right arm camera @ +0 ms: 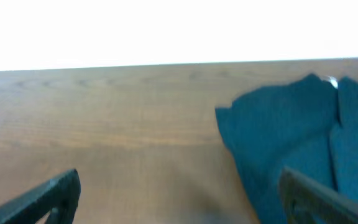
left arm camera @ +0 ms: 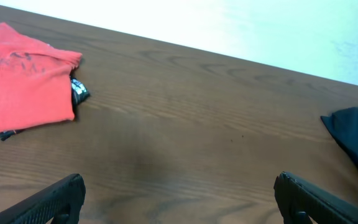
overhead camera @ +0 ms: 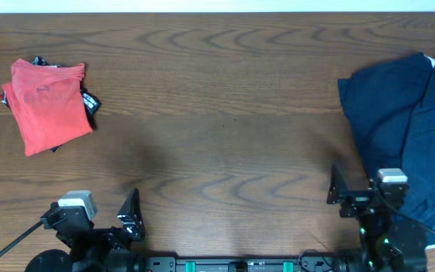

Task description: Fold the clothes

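Sitting at the brown table's [overhead camera: 225, 113] near edge, left gripper [overhead camera: 131, 215] and right gripper [overhead camera: 337, 193] gape wide, empty; red shirt [overhead camera: 47, 106] far-left; blue shirts [overhead camera: 402, 128] right.

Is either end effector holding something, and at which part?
Nothing is held. The left end effector and right end effector are open and empty; the red shirt and navy shirts lie apart from them.

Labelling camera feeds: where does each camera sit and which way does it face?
Overhead: above the table, looking down; left arm and right arm at the near edge.
Left wrist: on the left hand, facing the far edge, red shirt left; own fingers in bottom corners.
Right wrist: on the right hand, facing the far edge, navy shirts right; fingers likewise.
Shared: both wrist views show the navy shirts.
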Tool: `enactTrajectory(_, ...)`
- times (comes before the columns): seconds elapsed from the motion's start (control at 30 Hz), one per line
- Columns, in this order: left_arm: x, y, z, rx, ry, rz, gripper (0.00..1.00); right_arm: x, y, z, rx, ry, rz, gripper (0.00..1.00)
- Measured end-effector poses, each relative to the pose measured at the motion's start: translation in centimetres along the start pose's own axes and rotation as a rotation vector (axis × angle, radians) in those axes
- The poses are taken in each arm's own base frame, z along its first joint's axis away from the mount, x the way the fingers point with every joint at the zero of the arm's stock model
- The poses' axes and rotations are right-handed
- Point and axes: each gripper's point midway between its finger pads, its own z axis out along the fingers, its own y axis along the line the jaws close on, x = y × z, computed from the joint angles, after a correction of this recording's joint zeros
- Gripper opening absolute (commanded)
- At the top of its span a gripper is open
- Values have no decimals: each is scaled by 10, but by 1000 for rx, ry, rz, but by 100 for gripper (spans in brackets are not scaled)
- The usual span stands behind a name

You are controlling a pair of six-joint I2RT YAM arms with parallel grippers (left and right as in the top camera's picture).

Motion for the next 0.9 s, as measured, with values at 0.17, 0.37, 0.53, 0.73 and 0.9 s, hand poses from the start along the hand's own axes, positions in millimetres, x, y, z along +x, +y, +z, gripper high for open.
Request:
enactTrajectory(0.17,0,0,0,0,0,1,98,-3,2,24,-17,-144,-37,99)
enactTrajectory(0.37,0,0,0,0,1,0,98,19,1,42,-15,-191,-88,99)
enactTrajectory(0.53,0,0,0,0,1,0,98,35,0,45,-12,-139,-143,99)
enactTrajectory(0.73,0,0,0,0,1,0,98,37,2,46,-19,-128,-168,99)
enactTrajectory(0.9,0,0,0,0,1,0,98,37,2,46,-18,-127,-172,99)
